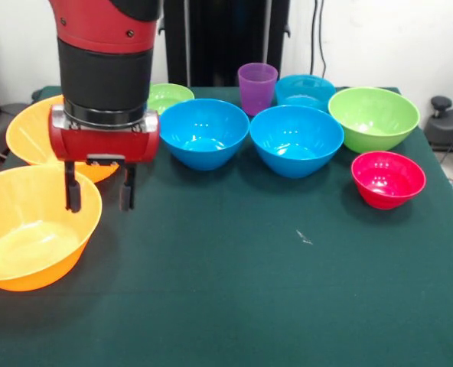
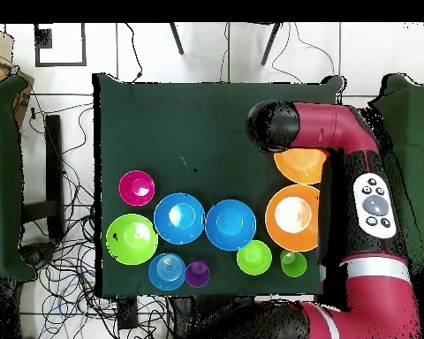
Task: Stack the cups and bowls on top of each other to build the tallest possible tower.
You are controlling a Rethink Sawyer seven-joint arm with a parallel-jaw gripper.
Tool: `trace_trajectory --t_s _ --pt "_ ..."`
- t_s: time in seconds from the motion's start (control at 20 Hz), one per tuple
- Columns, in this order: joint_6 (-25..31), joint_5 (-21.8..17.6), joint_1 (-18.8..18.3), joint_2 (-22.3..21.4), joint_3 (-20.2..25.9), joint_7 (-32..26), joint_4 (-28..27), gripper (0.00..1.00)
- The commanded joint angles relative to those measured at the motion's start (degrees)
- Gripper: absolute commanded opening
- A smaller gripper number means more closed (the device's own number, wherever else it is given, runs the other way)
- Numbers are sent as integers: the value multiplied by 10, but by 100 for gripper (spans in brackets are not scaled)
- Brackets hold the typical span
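So we've got the tool point(image 1: 98, 190) hanging over the left side of the table point(image 1: 234, 290) in the front view, its two dark fingers point(image 1: 73, 193) spread apart with nothing between them. They line up with the far rim of the near orange bowl point(image 1: 32, 237), but they're well above it and don't touch that rim. Just behind the tool is the second orange bowl point(image 1: 29, 131), partly hidden by the arm point(image 1: 104, 69). Moving right along the back, we see a lime green bowl point(image 1: 169, 95) peeking out beside the arm, then two blue bowls point(image 1: 204, 131) point(image 1: 296, 139) side by side and nearly touching. Behind those stand the purple cup point(image 1: 257, 87) and the smaller teal bowl point(image 1: 305, 90), then the big lime bowl point(image 1: 374, 116) with the little red-pink bowl point(image 1: 388, 178) in front of it. From overhead we also spot a light green cup point(image 2: 293, 263) next to the orange bowl. Everything sits separately on the table, no tower at all.
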Motion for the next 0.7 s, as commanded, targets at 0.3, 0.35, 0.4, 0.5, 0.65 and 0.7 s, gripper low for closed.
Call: trace_trajectory --t_s 0.3,0.35,0.4,0.5,0.65,0.7 --pt "-43 -61 20 35 12 -67 41 100" --pt "-46 -61 20 34 11 -67 42 100" --pt "-50 -62 19 34 9 -66 45 100" --pt "-52 -63 22 37 7 -64 42 100" --pt "-55 -67 27 41 1 -60 32 100" --pt "-57 -69 28 41 0 -61 31 100"
